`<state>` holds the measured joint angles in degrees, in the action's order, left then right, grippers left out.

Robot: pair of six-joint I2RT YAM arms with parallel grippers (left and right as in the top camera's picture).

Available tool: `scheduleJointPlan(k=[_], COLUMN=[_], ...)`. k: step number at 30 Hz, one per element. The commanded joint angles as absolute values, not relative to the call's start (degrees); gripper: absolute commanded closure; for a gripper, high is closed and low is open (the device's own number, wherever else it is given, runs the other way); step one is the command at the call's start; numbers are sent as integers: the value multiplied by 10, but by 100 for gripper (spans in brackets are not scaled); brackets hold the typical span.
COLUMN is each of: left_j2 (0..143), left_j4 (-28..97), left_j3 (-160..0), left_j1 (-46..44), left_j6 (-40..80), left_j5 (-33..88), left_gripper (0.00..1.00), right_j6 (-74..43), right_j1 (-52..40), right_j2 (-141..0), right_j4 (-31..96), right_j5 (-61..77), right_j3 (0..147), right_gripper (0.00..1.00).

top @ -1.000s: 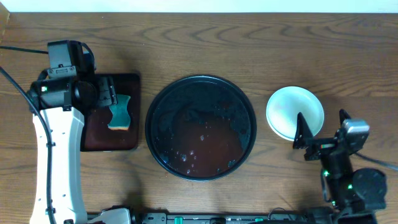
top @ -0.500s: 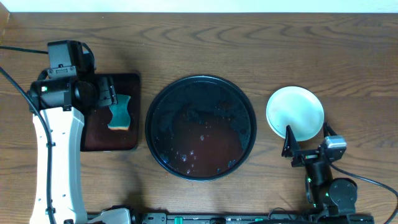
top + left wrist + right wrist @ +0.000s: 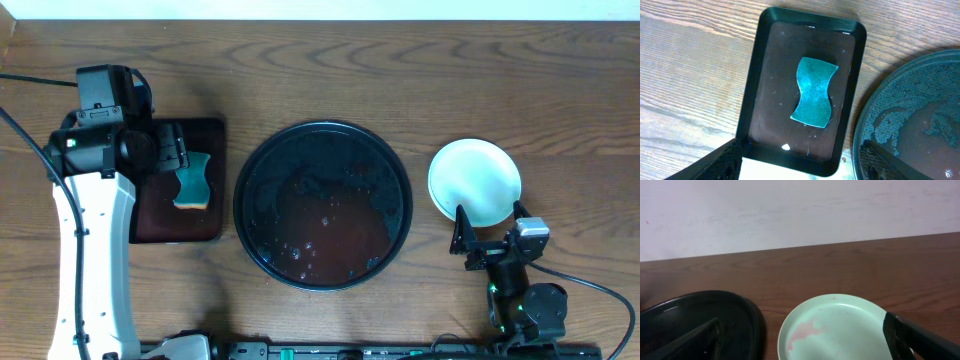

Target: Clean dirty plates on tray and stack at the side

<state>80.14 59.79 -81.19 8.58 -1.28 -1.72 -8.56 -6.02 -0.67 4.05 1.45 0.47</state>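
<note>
Looking down from overhead, the round black tray [image 3: 322,132] sits mid-table with a brownish-red puddle spread over its floor and no plate on it. To its right, apart from its rim, lies a pale mint plate [image 3: 478,178] on the wooden table [image 3: 320,70]; whether other plates lie under it I cannot tell. The right gripper [image 3: 488,232] hovers just at the plate's near edge, its two dark fingers spread apart and holding nothing. On the far left, the left gripper [image 3: 172,150] hangs over a small rectangular black tray [image 3: 150,232], where a teal sponge [image 3: 192,180] with a tan edge lies. From the left wrist, the sponge [image 3: 813,92] rests flat in the middle of the rectangular tray [image 3: 752,80], its waisted teal face up. The left gripper [image 3: 800,146] is released, its fingertips [image 3: 732,150] set wide at the lower corners of the picture and clear of the sponge. A curve of the round tray [image 3: 920,115] fills the right side, wet and speckled, close beside the rectangular one. From the right wrist, the mint plate [image 3: 840,320] lies low in the middle with a faint pink smear on its left half. The round tray [image 3: 700,312] shows at the lower left, just beside the plate. The right gripper [image 3: 802,321] stands wide open, one finger [image 3: 695,340] over the tray side and the other past the plate's right edge, gripping nothing.
</note>
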Motion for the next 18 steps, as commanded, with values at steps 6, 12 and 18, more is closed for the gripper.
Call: scheduleJointPlan(k=[6, 12, 18], left_j2=[802, 802, 765], left_j4=[599, 599, 602], left_j3=[-820, -820, -809], left_j1=[88, 88, 88], left_j6=[-8, -8, -8], left_j5=[-22, -22, -24], left_gripper=[25, 25, 25], right_j6=[-93, -94, -94], right_j1=[-60, -60, -60], right_j2=[-3, -3, -3], right_j4=[43, 43, 43], right_j5=[9, 9, 9], right_j3=[3, 3, 3], right_gripper=[1, 1, 1])
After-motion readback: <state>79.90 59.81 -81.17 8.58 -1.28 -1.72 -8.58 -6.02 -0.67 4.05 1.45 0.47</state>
